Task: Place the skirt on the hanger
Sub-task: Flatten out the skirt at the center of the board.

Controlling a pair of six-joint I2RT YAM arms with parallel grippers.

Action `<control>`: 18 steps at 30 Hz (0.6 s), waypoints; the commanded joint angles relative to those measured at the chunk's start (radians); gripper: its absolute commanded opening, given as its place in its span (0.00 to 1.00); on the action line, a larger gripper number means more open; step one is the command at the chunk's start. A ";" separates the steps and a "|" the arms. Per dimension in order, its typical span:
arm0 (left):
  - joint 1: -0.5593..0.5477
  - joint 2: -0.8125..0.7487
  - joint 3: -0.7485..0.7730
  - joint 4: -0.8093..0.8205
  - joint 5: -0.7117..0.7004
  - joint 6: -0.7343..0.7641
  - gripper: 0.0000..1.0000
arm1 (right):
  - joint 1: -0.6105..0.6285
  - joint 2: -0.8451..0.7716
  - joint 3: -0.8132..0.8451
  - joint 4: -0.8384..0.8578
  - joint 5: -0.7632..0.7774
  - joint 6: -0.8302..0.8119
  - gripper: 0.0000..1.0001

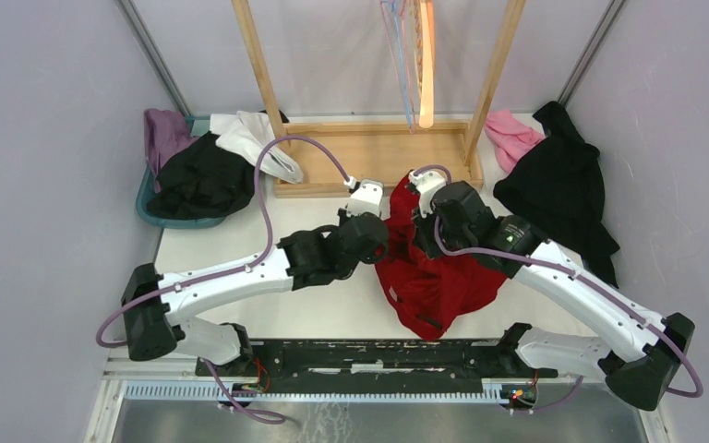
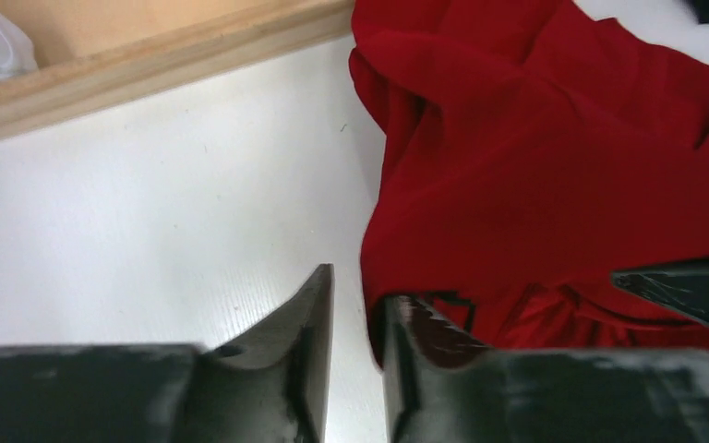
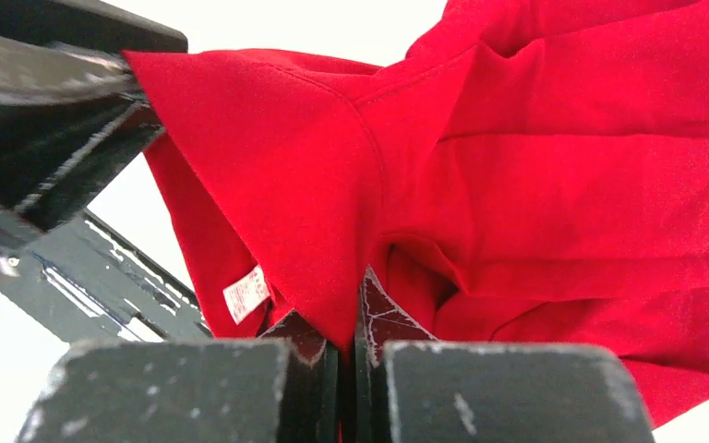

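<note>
The red skirt [image 1: 436, 268] lies bunched on the white table, between the two arms. My right gripper [image 1: 417, 210] is shut on a fold of the skirt [image 3: 517, 185] beside its white label, and the cloth is pinched between the fingers [image 3: 343, 309]. My left gripper [image 1: 376, 210] is at the skirt's left edge [image 2: 554, 166]. Its jaws [image 2: 360, 286] stand a narrow gap apart, with bare table showing between them and the cloth's edge just inside the right finger. Pale plastic hangers [image 1: 408, 55] hang from the wooden rack at the back.
The rack's wooden base [image 1: 378, 157] lies just beyond the skirt. A teal basket [image 1: 148, 208] with black, white and purple clothes stands at the back left. A black garment [image 1: 558, 185] and a pink one [image 1: 512, 137] lie at the back right.
</note>
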 commanded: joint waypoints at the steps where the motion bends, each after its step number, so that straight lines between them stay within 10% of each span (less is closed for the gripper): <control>1: 0.006 -0.075 -0.002 0.037 0.020 -0.016 0.40 | 0.004 -0.021 -0.009 0.055 -0.034 0.005 0.02; 6: 0.007 -0.116 -0.045 0.062 0.128 -0.023 0.62 | 0.004 -0.001 -0.028 0.082 -0.047 0.010 0.02; 18: 0.007 -0.150 -0.076 0.147 0.262 0.020 0.66 | 0.010 0.044 -0.034 0.120 -0.068 0.021 0.02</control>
